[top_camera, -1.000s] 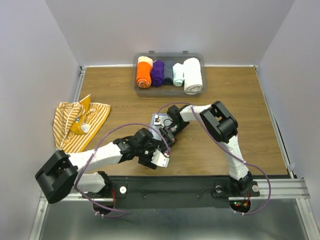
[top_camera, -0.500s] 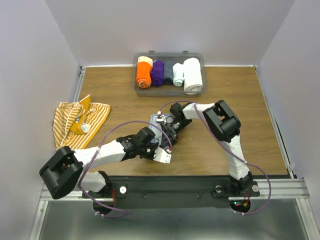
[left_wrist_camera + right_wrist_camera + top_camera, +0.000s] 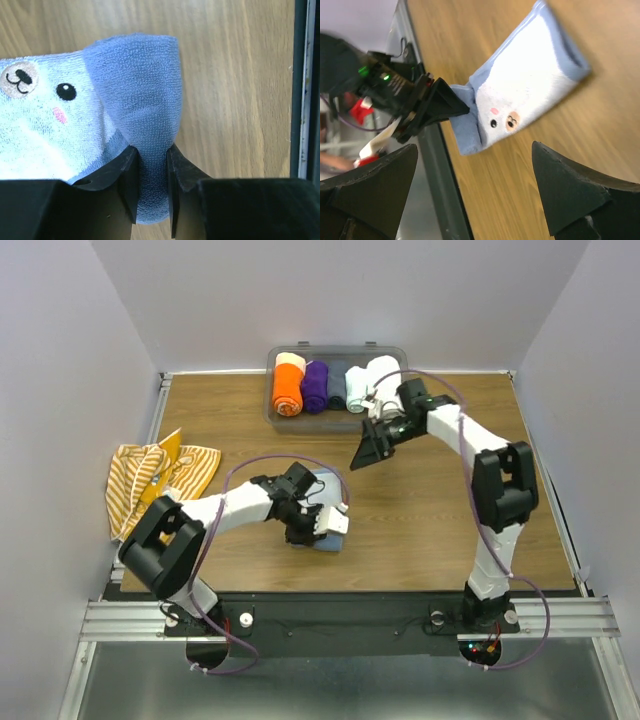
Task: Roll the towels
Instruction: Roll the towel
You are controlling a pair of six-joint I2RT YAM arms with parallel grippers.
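The pale blue towel (image 3: 135, 95), with a bear face on its white side, lies flat on the table near the front edge (image 3: 333, 539). My left gripper (image 3: 150, 185) is shut on its folded blue end, the cloth pinched between both fingers (image 3: 316, 523). My right gripper (image 3: 368, 450) hangs open above the table, well behind the towel. In its wrist view the towel (image 3: 520, 90) shows far below, with nothing between the wide fingers (image 3: 370, 190). The striped yellow-orange towel (image 3: 160, 485) lies crumpled at the left edge, away from both grippers.
A clear bin (image 3: 338, 423) at the back centre holds an orange roll (image 3: 288, 386), a purple roll (image 3: 315, 387), small dark and pale rolls and a thick white roll (image 3: 386, 392). The black rail (image 3: 340, 605) runs along the table's front edge, close to the blue towel.
My right gripper opened, let go of the blue towel and swung up and back toward the bin. My left gripper closed on the towel's near end.
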